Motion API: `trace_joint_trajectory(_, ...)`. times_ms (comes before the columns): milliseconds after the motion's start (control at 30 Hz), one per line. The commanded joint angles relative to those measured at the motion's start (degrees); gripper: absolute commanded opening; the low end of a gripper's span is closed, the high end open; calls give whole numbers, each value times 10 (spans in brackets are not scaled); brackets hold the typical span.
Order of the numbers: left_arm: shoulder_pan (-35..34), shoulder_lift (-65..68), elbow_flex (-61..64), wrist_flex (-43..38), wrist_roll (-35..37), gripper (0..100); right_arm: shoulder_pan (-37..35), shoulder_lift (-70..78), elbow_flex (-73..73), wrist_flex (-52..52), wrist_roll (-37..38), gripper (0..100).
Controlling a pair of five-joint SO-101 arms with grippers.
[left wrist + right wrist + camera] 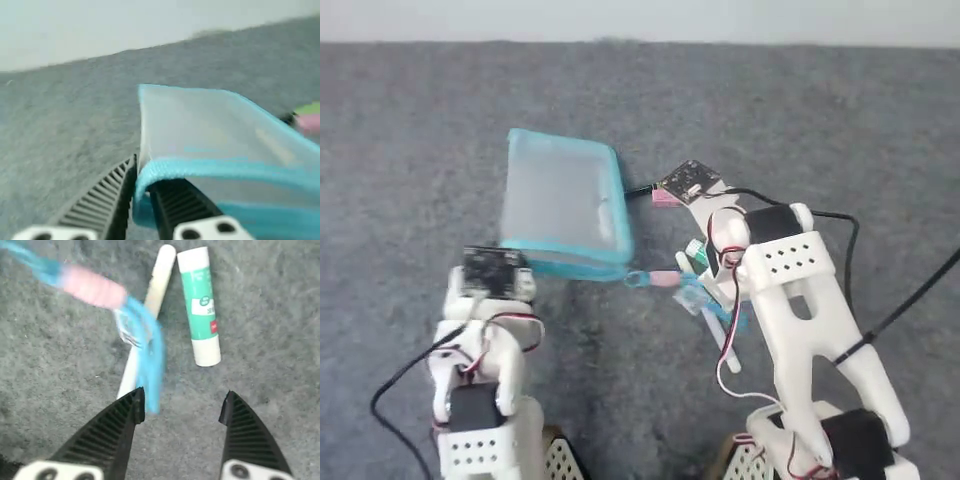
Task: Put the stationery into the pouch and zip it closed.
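A translucent pouch (563,201) with turquoise trim is held up off the grey felt at its near side, its near left corner (145,180) pinched between the shut fingers of my left gripper (503,262). From the pouch's near right corner a zip pull with a pink bead and blue tassel (665,281) trails out. My right gripper (182,405) hangs open just above the stationery: a glue stick (200,305) with a green label, a white pen (145,325) and the tassel (145,350) lying across the pen. The right arm (770,260) hides much of the glue stick from above.
Grey felt (420,130) covers the table, with open room to the left and behind the pouch. A black cable (910,300) runs from the right arm toward the right edge. Both arm bases stand at the near edge.
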Motion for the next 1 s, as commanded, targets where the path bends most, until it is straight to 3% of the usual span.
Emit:
trace_joint_trajectory(0, -83, -13, -45, -35, 71, 12, 14, -28, -4, -6, 11, 245)
trace_joint_trajectory(300, -84, -13, -44, -36, 75, 12, 14, -22, 8, -43, 15, 245)
trace_joint_trajectory(633, -71, -12, -42, -36, 74, 12, 51, 70, 34, -52, 113, 244)
trace_joint_trajectory(800, -39, -12, -28, -40, 62, 12, 9, 60, 77, -23, 75, 196)
trace_joint_trajectory(967, -38, -13, -28, -39, 54, 12, -72, 39, 146, -89, 0, 173)
